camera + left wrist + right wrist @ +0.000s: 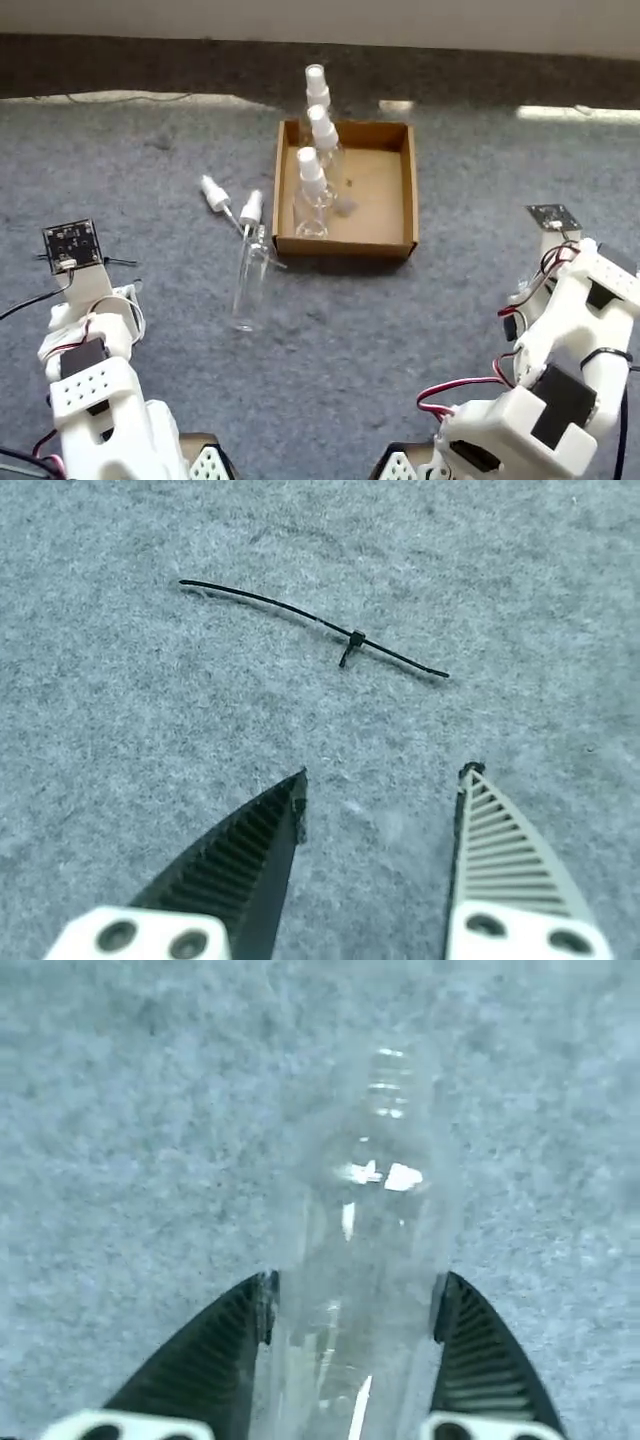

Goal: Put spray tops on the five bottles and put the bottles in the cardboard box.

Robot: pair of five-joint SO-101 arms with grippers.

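Grey carpet (120,730) under the left gripper (385,773), jaws wide apart and empty, a black cable tie (355,638) just ahead. Mid-table: uncapped bottle (250,275) on its side, two loose spray tops (214,192) near its neck, cardboard box (408,190) alongside holding three capped bottles (312,185) upright. Right gripper (356,1280) is opening around a clear bottle (385,1175), a finger on each flank, body extending past the tips.

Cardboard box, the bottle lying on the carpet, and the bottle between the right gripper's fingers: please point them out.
Cardboard box (345,246): high view, front wall.
Lying bottle (250,285): high view, middle of clear body.
Bottle between the fingers: right wrist view, clear body.
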